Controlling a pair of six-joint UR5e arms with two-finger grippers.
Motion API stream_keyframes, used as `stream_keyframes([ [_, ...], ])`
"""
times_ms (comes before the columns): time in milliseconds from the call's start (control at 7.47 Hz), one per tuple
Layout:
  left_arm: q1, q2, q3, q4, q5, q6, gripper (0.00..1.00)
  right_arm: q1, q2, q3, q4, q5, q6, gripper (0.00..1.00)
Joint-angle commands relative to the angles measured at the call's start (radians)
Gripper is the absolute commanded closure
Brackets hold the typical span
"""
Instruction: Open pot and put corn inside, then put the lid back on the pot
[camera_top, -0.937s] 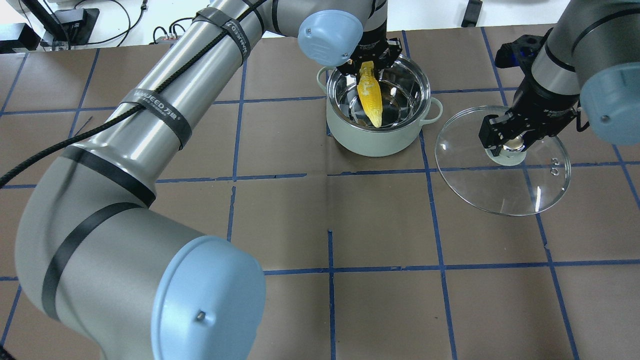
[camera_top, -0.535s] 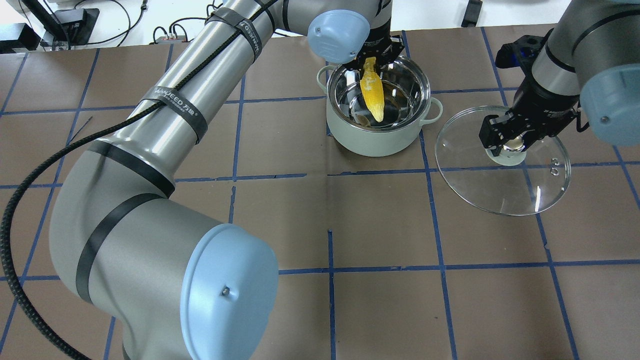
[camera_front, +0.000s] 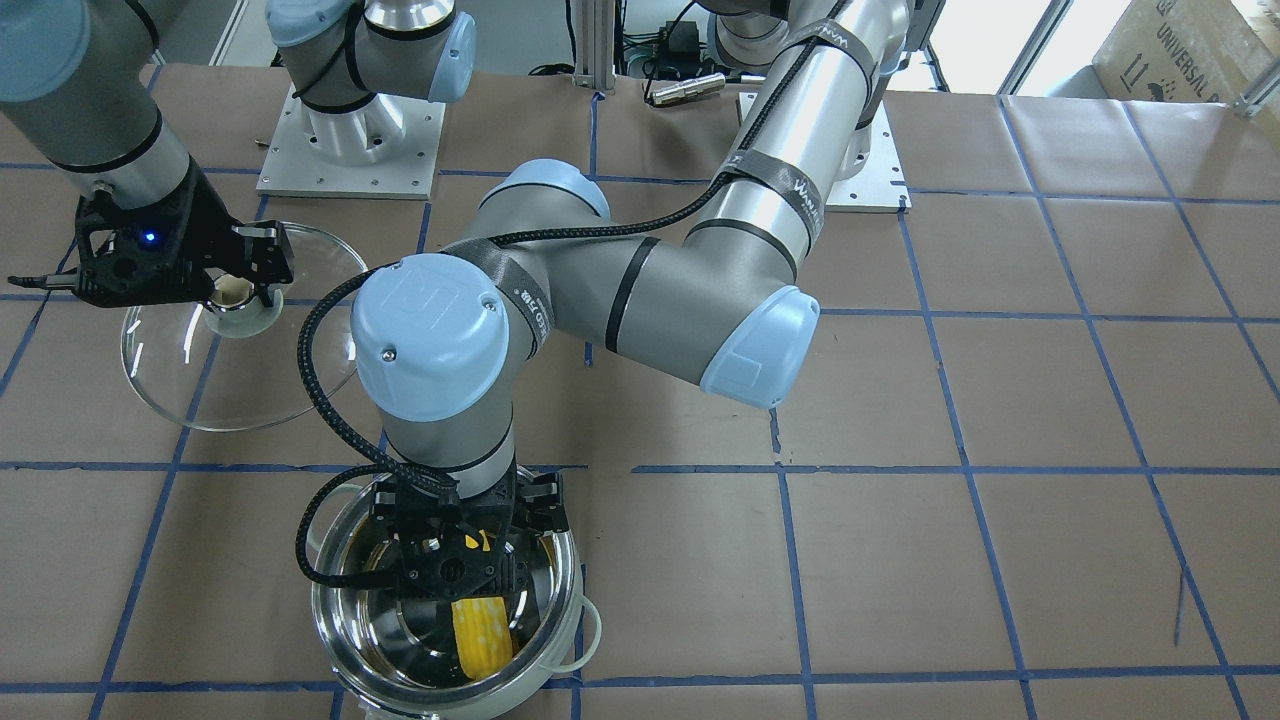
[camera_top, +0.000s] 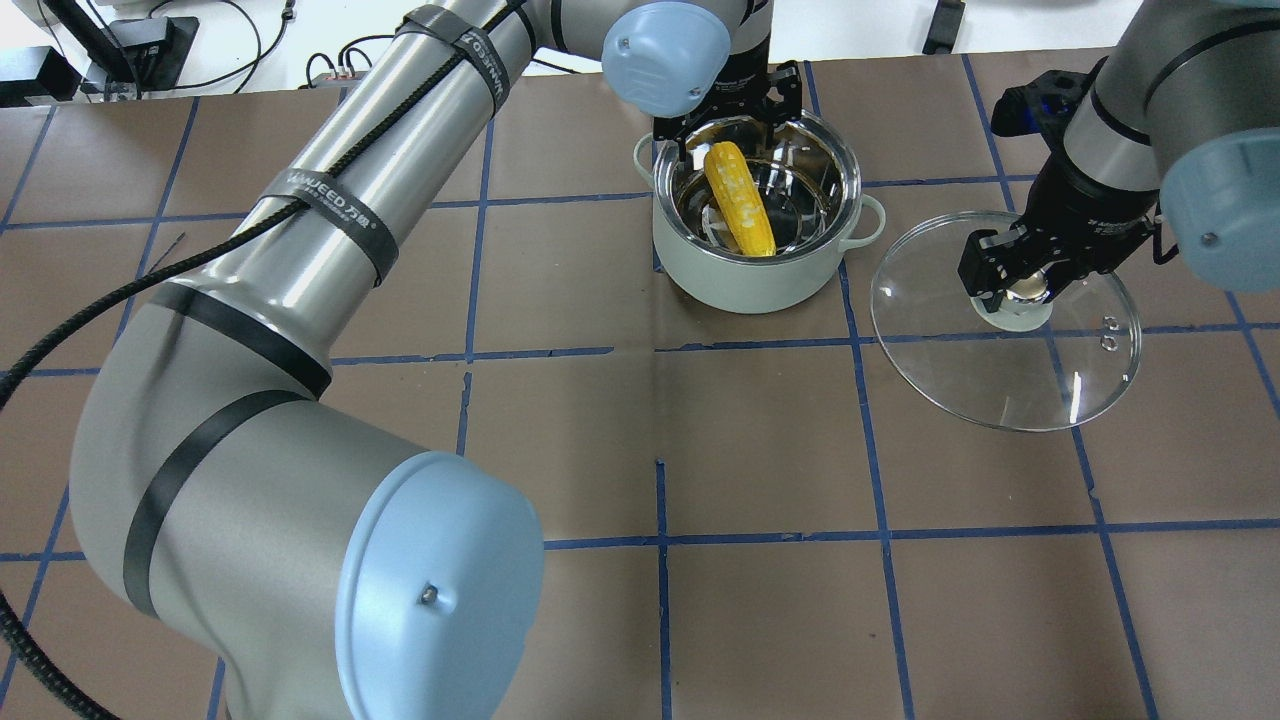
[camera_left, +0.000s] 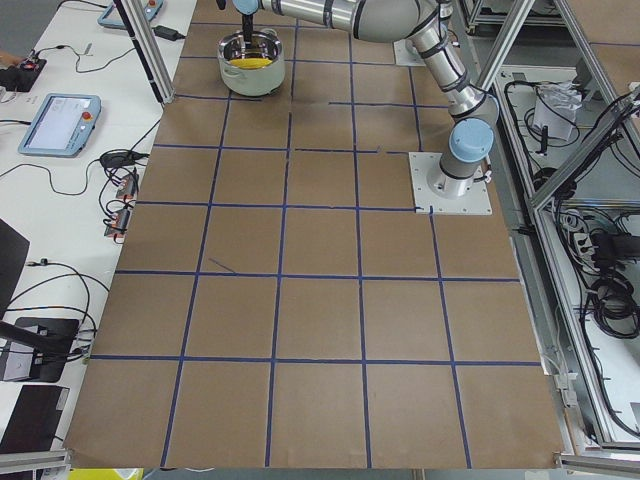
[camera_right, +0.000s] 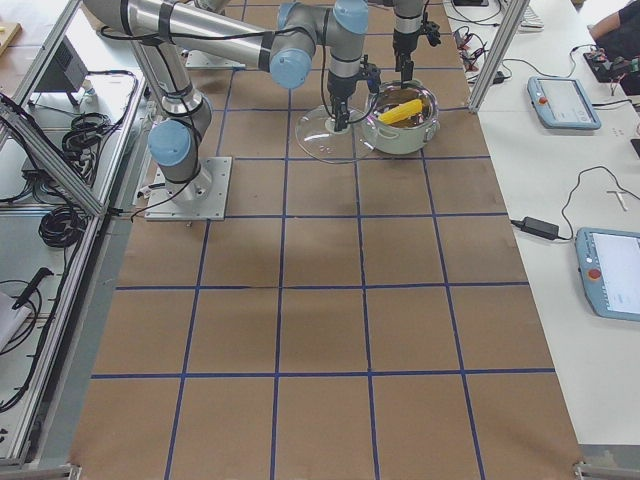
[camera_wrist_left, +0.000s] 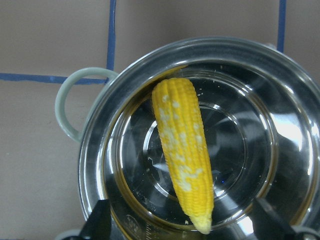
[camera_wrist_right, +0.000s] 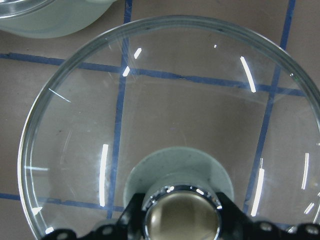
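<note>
Corn (camera_top: 740, 198) is released in the pot (camera_top: 760, 270) beneath the opened left tool (camera_top: 728, 105), so the lid (camera_top: 1005, 380), clenched by the right tool (camera_top: 1020, 283), should be lowered level.

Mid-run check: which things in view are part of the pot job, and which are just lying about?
Part of the job:
- pot, open
- corn, lying inside the pot
- lid, knob gripped by the right gripper
- left gripper, open above the pot

Just lying about:
- metal cylinder near the robot bases
- teach pendants on the side bench
</note>
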Motion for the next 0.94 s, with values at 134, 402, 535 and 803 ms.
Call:
stream_keyframes([
  [134,0.032,0.056,-0.014,-0.176,0.038,0.138,0.00,0.024,-0.001,-0.027,-0.002,0.012,0.030,0.67],
  [402,0.072,0.118,-0.049,-0.297,0.047,0.201,0.00,0.131,0.089,-0.154,-0.003,0.017,0.101,0.66],
  [535,0.093,0.169,-0.110,-0.301,0.047,0.238,0.00,0.177,0.167,-0.245,-0.002,0.015,0.101,0.68],
  [803,0.180,0.307,-0.271,-0.292,0.043,0.328,0.01,0.256,0.341,-0.461,0.014,0.011,0.101,0.70],
])
